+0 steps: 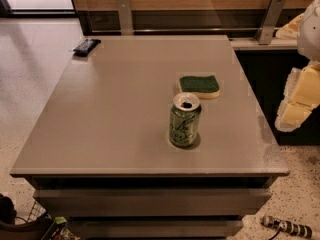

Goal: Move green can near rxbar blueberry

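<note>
Camera view looks down on a grey table (pixel 110 114), where the green can (pixel 185 120) stands upright just in front of a green-topped yellow sponge (pixel 199 86), near it but not touching. Well to the left of the sponge and farther back, the rxbar blueberry (pixel 86 46) lies flat at the table's far corner. Right of the sponge, beyond the table's edge, the robot's pale yellow gripper (pixel 299 101) hangs in the air; whether it is open or closed cannot be told.

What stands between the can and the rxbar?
Nothing visible. The rxbar lies at the far left corner; the sponge is behind the can, off that path. The gripper hangs beyond the table's right edge.
</note>
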Robot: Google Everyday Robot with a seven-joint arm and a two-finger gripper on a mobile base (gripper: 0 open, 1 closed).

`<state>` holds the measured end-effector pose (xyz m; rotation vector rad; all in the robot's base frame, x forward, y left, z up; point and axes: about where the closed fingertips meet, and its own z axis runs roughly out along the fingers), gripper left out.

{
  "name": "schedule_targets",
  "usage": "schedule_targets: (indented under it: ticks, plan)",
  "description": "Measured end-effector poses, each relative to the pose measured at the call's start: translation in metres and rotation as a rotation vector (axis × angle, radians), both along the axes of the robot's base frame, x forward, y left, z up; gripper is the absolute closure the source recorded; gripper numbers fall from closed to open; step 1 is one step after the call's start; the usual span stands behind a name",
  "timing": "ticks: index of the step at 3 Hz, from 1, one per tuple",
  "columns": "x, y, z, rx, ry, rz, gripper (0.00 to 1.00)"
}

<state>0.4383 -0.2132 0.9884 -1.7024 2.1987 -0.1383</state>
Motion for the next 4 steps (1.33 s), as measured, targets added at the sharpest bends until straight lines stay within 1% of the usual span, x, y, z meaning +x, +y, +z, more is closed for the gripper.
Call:
schedule_targets:
  ticks: [1, 2, 3, 4]
  plan:
    - [0.0, 0.001, -0.001, 0.007, 0.0, 0.003, 0.0]
    - [-0.003, 0.005, -0.022, 0.103, 0.007, 0.039, 0.0]
    - [0.003, -0.001, -0.04, 0.258, -0.034, 0.066, 0.0]
    - [0.023, 0.013, -0.063, 0.532, -0.095, 0.103, 0.0]
